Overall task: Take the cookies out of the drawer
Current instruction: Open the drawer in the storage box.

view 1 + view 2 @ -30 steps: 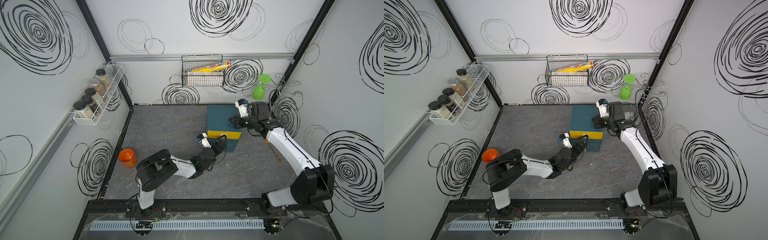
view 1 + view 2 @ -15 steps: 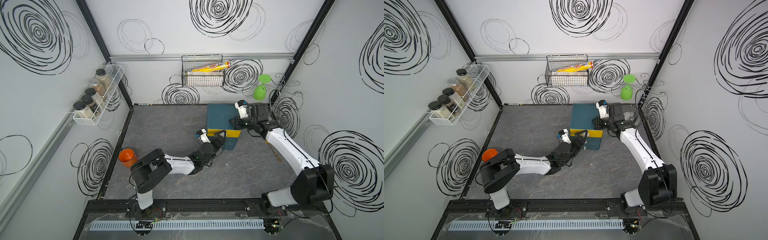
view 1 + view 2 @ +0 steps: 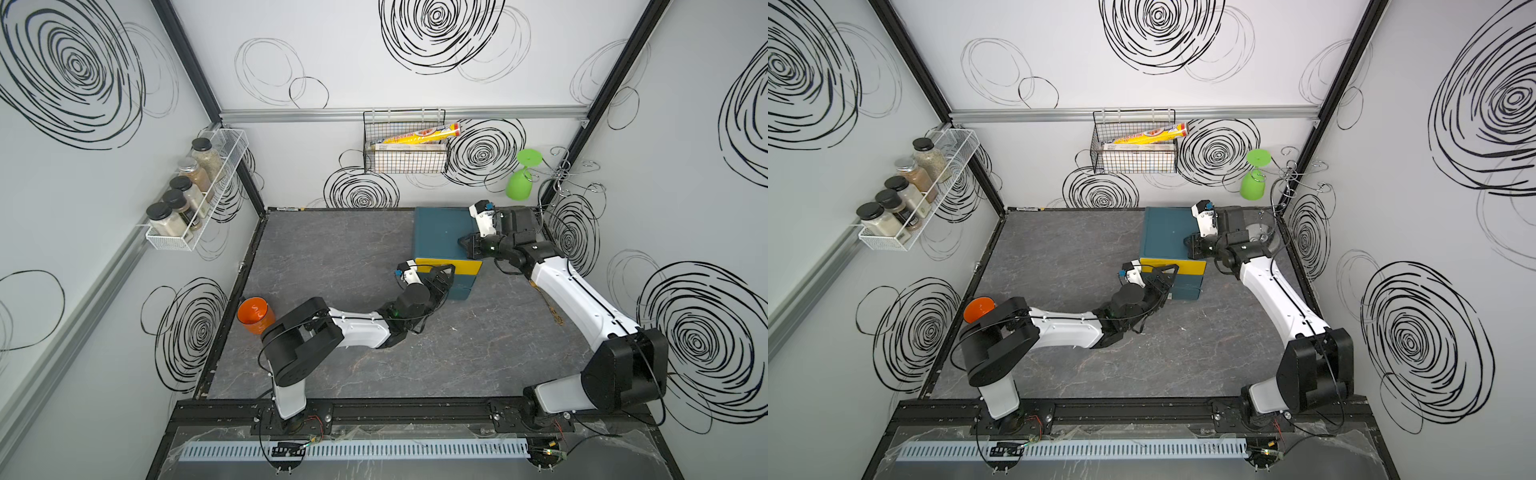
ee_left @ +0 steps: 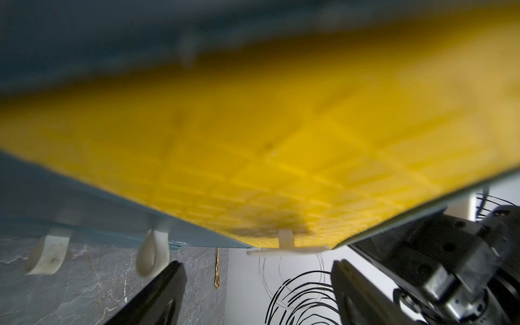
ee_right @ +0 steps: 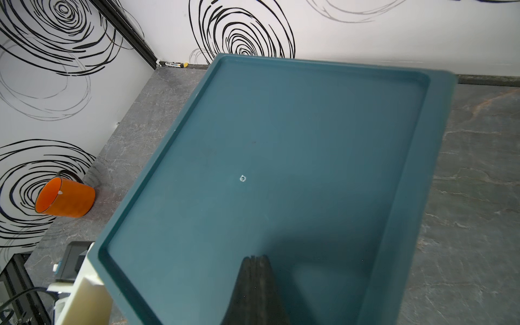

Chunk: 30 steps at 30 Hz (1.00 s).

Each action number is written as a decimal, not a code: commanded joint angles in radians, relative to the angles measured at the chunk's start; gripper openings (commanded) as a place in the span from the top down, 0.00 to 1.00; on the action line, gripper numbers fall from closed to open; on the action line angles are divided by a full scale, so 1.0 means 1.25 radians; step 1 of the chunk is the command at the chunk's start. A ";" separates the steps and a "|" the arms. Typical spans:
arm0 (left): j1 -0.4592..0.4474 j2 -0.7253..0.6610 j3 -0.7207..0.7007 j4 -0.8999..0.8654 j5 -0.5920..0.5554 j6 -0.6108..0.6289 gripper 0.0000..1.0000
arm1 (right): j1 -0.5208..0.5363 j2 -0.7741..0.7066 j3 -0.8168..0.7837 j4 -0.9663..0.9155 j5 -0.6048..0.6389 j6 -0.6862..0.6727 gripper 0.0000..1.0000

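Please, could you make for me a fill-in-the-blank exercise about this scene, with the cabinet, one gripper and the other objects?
1. The teal cabinet has a ____ drawer front.
2. The shut right gripper is at the cabinet's ____ surface.
3. The cup near the left wall is ____.
4. The wall shelf holds ____ jars.

Missing words: yellow, top, orange, five.

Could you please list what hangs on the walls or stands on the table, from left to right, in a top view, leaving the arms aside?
From the left: white wire rack of spice jars → orange plastic cup → black wire wall basket → green plastic goblet, hung upside down.
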<state>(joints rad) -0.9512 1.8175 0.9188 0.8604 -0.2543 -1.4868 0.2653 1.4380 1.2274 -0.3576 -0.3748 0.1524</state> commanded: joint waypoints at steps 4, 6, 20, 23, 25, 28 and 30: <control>0.014 0.004 0.065 -0.026 0.003 0.026 0.13 | 0.004 0.013 -0.029 -0.021 0.015 -0.005 1.00; 0.017 0.009 0.073 -0.036 0.004 0.023 0.15 | 0.003 0.016 -0.030 -0.020 0.016 -0.005 1.00; 0.028 0.015 0.111 -0.081 -0.001 0.011 0.40 | 0.004 0.025 -0.043 -0.011 0.014 -0.004 1.00; 0.031 0.019 0.108 -0.071 0.010 0.009 0.55 | 0.003 0.026 -0.044 -0.011 0.015 -0.005 1.00; 0.034 0.020 0.103 -0.061 0.018 0.008 0.59 | 0.003 0.025 -0.046 -0.010 0.016 -0.005 1.00; 0.034 0.016 0.098 -0.067 0.018 0.010 0.64 | 0.003 0.025 -0.044 -0.008 0.017 -0.004 1.00; 0.035 0.015 0.088 -0.058 0.025 0.008 0.66 | 0.003 0.025 -0.042 -0.007 0.015 -0.004 1.00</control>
<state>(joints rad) -0.9199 1.8263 1.0294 0.7338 -0.2428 -1.5013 0.2653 1.4410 1.2034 -0.2951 -0.3695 0.1490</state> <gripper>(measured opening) 0.423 0.037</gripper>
